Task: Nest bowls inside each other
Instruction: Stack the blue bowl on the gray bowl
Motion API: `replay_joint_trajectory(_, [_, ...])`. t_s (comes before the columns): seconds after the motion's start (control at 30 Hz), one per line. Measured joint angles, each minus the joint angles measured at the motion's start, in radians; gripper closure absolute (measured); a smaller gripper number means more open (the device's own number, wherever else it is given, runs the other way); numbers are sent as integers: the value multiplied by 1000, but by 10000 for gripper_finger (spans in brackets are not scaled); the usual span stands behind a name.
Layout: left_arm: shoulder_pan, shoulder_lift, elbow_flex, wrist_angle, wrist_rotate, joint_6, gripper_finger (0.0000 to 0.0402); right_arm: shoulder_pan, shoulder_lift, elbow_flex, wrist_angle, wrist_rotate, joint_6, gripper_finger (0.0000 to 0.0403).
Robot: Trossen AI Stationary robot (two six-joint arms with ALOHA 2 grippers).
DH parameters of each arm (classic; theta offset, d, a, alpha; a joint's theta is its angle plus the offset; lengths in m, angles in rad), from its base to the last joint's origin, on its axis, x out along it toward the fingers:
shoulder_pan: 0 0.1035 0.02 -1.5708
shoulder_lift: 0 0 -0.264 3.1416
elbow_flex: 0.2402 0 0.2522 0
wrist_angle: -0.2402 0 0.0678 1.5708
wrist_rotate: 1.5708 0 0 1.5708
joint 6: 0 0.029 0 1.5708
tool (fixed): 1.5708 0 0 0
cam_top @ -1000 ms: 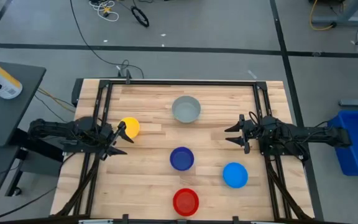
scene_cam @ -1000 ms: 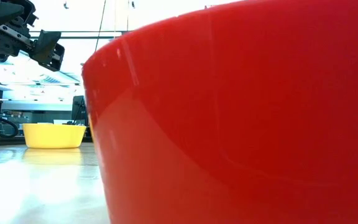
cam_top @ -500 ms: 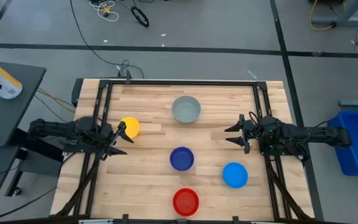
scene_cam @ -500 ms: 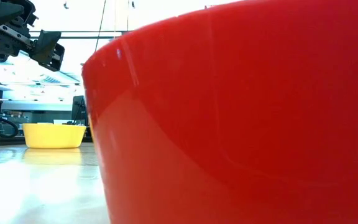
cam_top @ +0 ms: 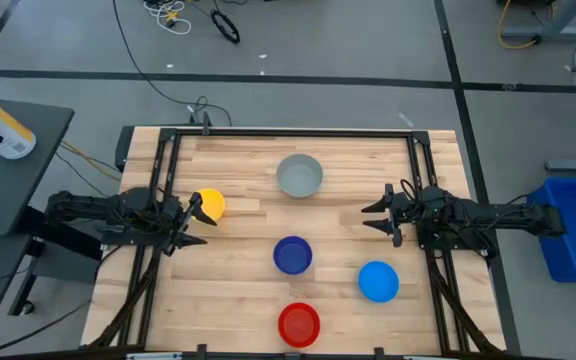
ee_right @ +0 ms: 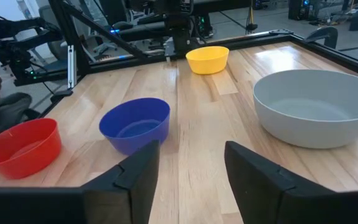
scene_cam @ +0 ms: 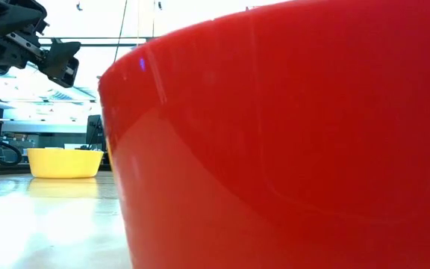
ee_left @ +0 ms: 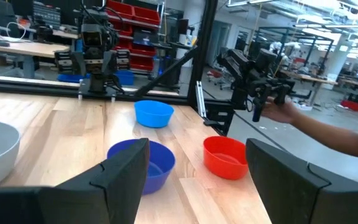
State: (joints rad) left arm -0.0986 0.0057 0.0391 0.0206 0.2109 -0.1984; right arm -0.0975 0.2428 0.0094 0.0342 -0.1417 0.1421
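The five bowls stand apart, upright and unnested, on the pale planked wooden tabletop (cam_top: 238, 290), all smooth, round, glossy plastic with flared walls. Nearest the front edge, at its middle, sits the red bowl (cam_top: 299, 324), with bare wood on either side. Behind it to the right lies the light blue bowl (cam_top: 378, 281); the dark blue bowl (cam_top: 292, 255) is at the table's centre. The yellow bowl (cam_top: 208, 205) stands near the left edge, just beside the left gripper (cam_top: 194, 226), whose fingers are spread wide and empty above the wood. The right gripper (cam_top: 380, 213) hovers near the right edge, jaws parted, holding nothing. Farthest, toward the back edge's middle, rests the grey bowl (cam_top: 299, 175), with open wood around it.
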Motion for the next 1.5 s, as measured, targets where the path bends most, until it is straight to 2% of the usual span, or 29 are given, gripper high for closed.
replay_joint_trajectory(0.17, [0, 0, 0, 0, -2, 23, 125, 0, 0, 0, 0, 0, 0, 219])
replay_joint_trajectory(0.33, [0, 0, 0, 22, -85, 27, 125, 0, 0, 0, 2, 0, 0, 217])
replay_joint_trajectory(0.6, [0, 0, 0, 53, -179, 30, 125, 0, 0, 0, 175, 3, 134, 203])
replay_joint_trajectory(0.73, [0, 0, 0, 55, -226, 74, 125, 0, 0, 0, 190, 43, 165, 202])
replay_joint_trajectory(0.87, [0, 0, 0, 55, -336, 78, 125, 1, 0, 0, 184, 110, 230, 212])
replay_joint_trajectory(0.97, [0, 1, 0, 30, -406, 71, 125, 0, 7, 0, 135, 199, 241, 217])
replay_joint_trajectory(1.03, [0, 1, -1, 25, -445, 70, 125, 0, 27, 0, 90, 210, 220, 219])
replay_joint_trajectory(1.13, [0, 1, -13, 21, -485, 69, 125, 0, 81, 0, 65, 157, 226, 222])
replay_joint_trajectory(1.23, [0, 1, -23, 32, -508, 68, 125, 2, 149, 0, 76, 60, 242, 222])
replay_joint_trajectory(1.4, [0, 1, -24, 32, -506, 85, 125, 3, 259, 32, 50, -121, 271, 222])
replay_joint_trajectory(1.5, [0, 1, -24, 31, -506, 103, 125, 24, 323, 86, -1, -184, 288, 222])
